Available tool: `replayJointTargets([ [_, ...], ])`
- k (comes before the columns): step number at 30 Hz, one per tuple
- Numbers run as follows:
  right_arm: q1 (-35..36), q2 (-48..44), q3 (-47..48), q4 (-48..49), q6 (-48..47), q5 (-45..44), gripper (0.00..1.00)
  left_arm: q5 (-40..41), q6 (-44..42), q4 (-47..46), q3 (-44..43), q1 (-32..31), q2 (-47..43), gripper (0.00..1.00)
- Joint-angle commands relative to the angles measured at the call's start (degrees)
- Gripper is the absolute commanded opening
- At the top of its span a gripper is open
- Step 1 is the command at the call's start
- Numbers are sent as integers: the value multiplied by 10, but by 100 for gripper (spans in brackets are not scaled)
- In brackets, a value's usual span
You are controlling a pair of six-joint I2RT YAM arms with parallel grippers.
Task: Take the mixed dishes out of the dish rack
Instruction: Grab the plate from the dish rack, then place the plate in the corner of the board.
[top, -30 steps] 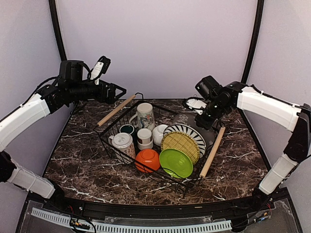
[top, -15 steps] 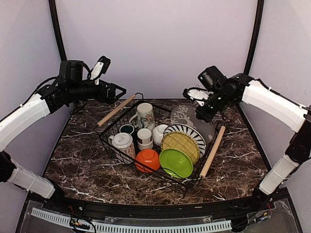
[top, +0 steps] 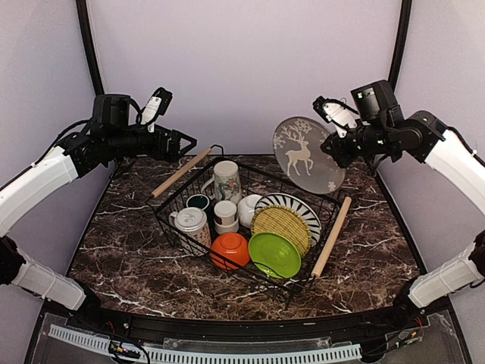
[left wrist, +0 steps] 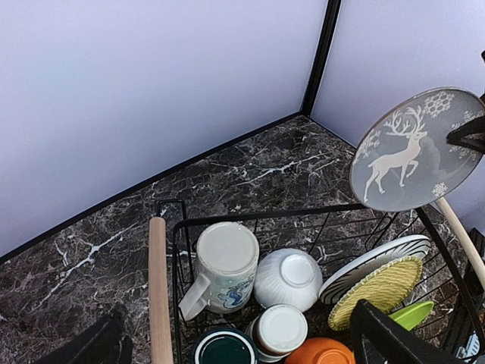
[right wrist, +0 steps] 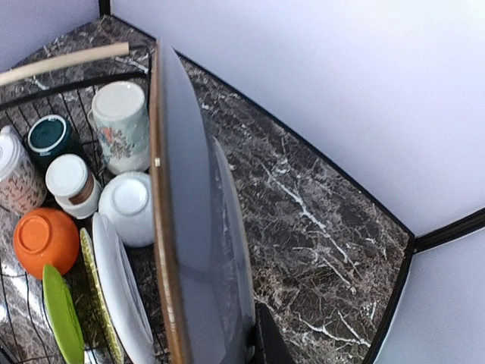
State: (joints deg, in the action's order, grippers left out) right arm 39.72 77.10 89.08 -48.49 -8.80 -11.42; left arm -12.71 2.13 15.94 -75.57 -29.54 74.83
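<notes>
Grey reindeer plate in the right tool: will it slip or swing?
Likely stiff and breakable; the grey plate looks glazed. Pinched at one rim by the right tool, it may pivot or slip. Dropped, it probably hits the dish rack.

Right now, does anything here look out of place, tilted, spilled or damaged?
Nothing looks broken or spilled. The only odd thing is the grey plate, held on edge in the air by the right tool above the far right side of the dish rack. The dish rack sits diagonally on the table.
</notes>
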Motion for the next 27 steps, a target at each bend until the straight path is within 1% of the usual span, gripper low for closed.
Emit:
replayJointTargets([
  [1,3,-50,-22,165,38,-60,0,5,-4,-5,12,-3,-16,99],
  [3,0,-60,-30,188,58,-91,0,9,-4,-4,12,-3,-18,99],
  [7,-13,-85,-57,245,94,-123,0,7,-3,-5,12,-3,-20,99],
  [12,-71,-106,-74,283,173,-120,0,7,-2,-4,11,-3,-21,99],
  [14,-107,-114,-81,289,213,-99,0,8,-3,-4,12,-3,-23,99],
  [18,-188,-123,-98,298,293,-27,0,7,-3,-4,11,-3,-25,99],
  [24,-279,-120,-121,302,400,62,0,4,-1,-4,11,-3,-23,99],
  [27,-339,-119,-145,319,468,137,0,2,1,-4,11,-3,-24,99],
])
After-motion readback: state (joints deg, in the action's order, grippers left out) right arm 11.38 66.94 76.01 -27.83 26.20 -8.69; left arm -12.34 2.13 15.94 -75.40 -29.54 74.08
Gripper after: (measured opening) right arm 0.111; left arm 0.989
